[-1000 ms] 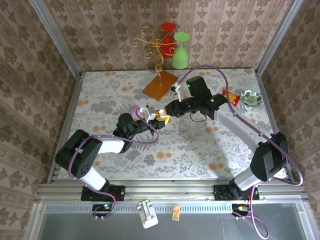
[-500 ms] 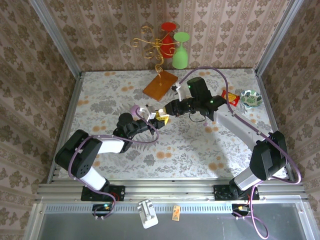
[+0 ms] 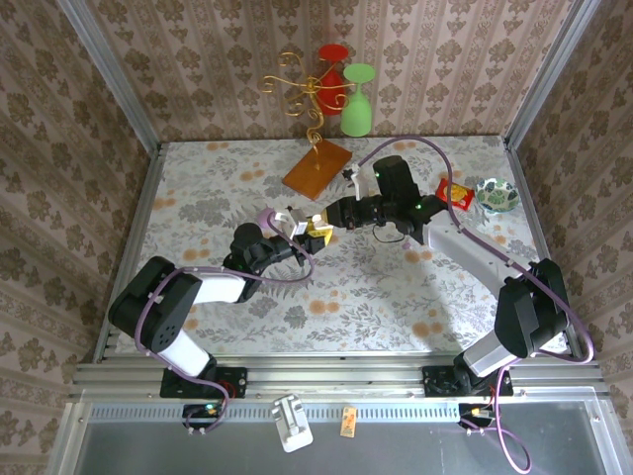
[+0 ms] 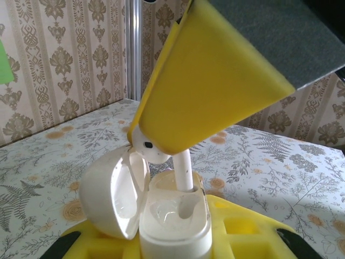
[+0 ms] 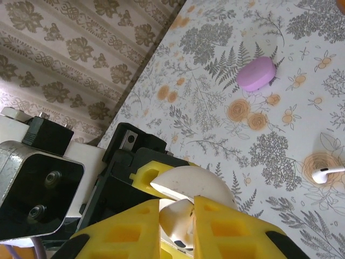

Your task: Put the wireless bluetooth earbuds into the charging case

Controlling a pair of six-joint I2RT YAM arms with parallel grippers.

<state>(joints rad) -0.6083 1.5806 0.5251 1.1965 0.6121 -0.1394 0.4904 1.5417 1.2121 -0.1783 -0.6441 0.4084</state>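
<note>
My left gripper (image 3: 300, 236) is shut on the white charging case (image 4: 175, 218), which stands upright between its yellow pads with the lid (image 4: 110, 194) swung open to the left. Over the case, my right gripper (image 5: 177, 216) is shut on one of the wireless bluetooth earbuds (image 4: 149, 149). The bud's stem (image 4: 185, 171) points down, and its tip sits in the case's far slot. The near slot is empty. The two grippers meet at mid-table (image 3: 318, 230). A second earbud (image 5: 326, 174) lies loose on the tablecloth.
A pink pebble-shaped case (image 5: 256, 73) lies on the cloth beyond the grippers. At the back stand a gold wire stand on a wooden base (image 3: 316, 168) and a green glass (image 3: 357, 99) beside a red one. A red packet (image 3: 455, 192) and a small bowl (image 3: 497, 194) sit far right.
My right gripper has tilted a little over the case with the earbud. The left arm has stayed put.
</note>
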